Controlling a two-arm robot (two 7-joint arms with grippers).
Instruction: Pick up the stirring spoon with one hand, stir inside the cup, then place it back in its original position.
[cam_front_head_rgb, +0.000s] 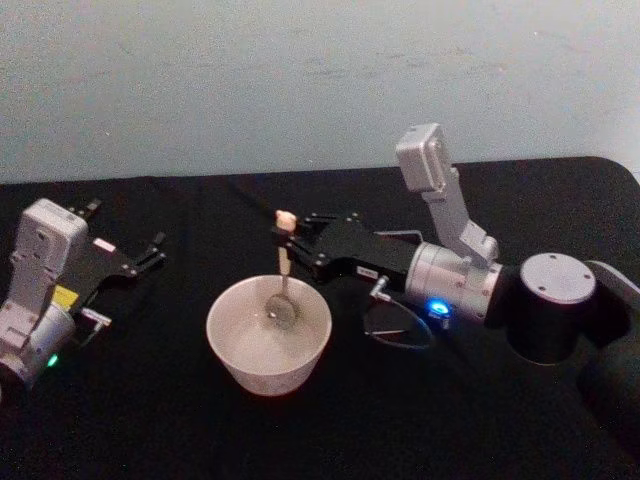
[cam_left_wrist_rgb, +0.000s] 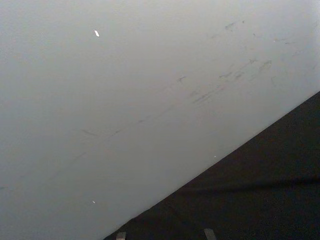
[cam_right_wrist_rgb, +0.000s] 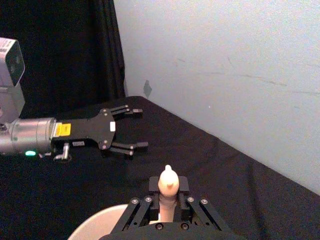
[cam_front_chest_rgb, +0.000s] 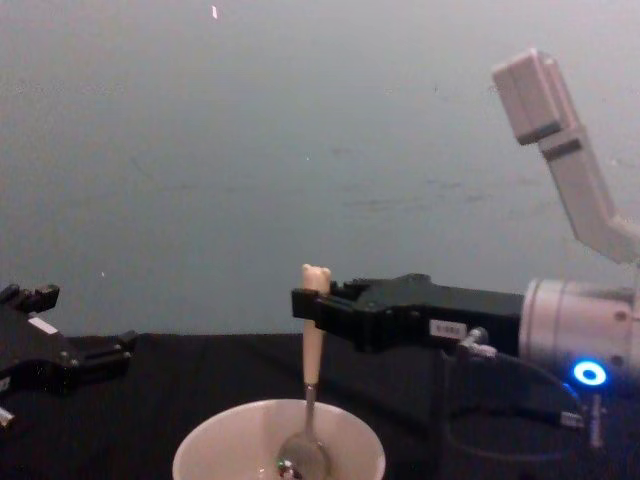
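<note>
Your right tool (cam_front_head_rgb: 286, 236) reaches in level from the right, wrist horizontal, its fingers pinched tight on the stirring spoon (cam_front_head_rgb: 283, 268). Your left tool (cam_front_head_rgb: 128, 226) sits low at the left, fingers spread apart, pointing away from you.

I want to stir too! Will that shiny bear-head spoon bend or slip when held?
Probably stiff: the small metal-bowled, beige-handled spoon stands straight upright in the right gripper, bowl down in the wide cream cup. It looks light, being thin. The smooth handle might slip if gripped loosely. The left gripper sits idle.
</note>
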